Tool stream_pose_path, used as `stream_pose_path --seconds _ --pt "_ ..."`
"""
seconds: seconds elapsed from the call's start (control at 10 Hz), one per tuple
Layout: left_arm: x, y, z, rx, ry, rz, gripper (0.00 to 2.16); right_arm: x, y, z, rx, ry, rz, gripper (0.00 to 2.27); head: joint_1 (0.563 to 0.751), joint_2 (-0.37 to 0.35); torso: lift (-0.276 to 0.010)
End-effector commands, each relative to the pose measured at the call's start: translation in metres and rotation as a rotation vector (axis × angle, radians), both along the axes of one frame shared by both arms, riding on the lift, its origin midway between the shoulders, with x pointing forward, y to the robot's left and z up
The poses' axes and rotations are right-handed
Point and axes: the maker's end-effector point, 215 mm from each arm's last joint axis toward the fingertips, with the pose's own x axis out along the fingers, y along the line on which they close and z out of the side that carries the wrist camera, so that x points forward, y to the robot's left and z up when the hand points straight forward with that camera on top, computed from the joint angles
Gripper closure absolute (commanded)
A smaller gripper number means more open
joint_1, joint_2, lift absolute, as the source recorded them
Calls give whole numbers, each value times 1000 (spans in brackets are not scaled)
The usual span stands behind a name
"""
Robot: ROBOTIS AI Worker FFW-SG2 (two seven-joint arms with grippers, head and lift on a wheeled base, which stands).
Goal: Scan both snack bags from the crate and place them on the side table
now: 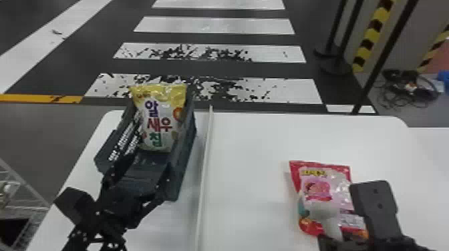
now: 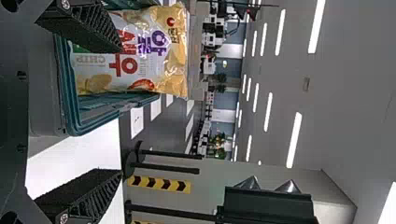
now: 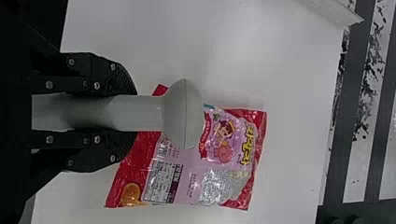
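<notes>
In the head view my left gripper (image 1: 137, 188) is over the near end of the dark crate (image 1: 182, 167). The yellow-and-white snack bag (image 1: 160, 123) stands upright at the crate's far end. From the left wrist, my left gripper (image 2: 119, 112) is open, one finger in front of the yellow-and-white bag (image 2: 154, 51), nothing gripped. My right gripper (image 1: 334, 238) holds the grey scanner (image 1: 325, 213) above the red-and-pink snack bag (image 1: 330, 187), which lies flat on the white table. Seen from the right wrist, my right gripper (image 3: 133, 113) is shut on the handle of the scanner (image 3: 182, 114), whose head overlaps the red-and-pink bag (image 3: 224, 144).
A thin white divider (image 1: 204, 160) runs along the white table (image 1: 250, 143) between crate and red-and-pink bag. Another white surface (image 1: 431, 147) adjoins at the right. Black posts (image 1: 381, 63) stand beyond the table, and a wire rack (image 1: 23, 197) is at the lower left.
</notes>
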Motion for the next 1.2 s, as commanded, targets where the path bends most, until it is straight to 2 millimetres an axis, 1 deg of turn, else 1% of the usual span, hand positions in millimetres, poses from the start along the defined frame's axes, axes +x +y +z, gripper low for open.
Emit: stream_pose_path --seconds 0.0,0.3,0.4,0.6,0.7,1.1 --pt "0 0 0 1 1 0 76 1 -1 -3 -13 7 1 2256 695 24 -95" --pt "0 1 0 0 0 2 76 11 -5 0 -36 -8 -7 2256 695 20 -95" --pt "0 1 0 0 0 2 76 12 -6 0 -39 -7 -7 2256 695 19 -95" --pt "0 1 -1 0 2 2 76 12 -3 -10 -46 15 0 2256 695 18 -95" --pt "0 2 -2 1 3 4 76 14 -4 -11 -50 17 0 2256 695 20 -95" --pt "0 3 -2 1 3 5 76 20 -9 -9 -68 9 -5 2256 695 19 -95"
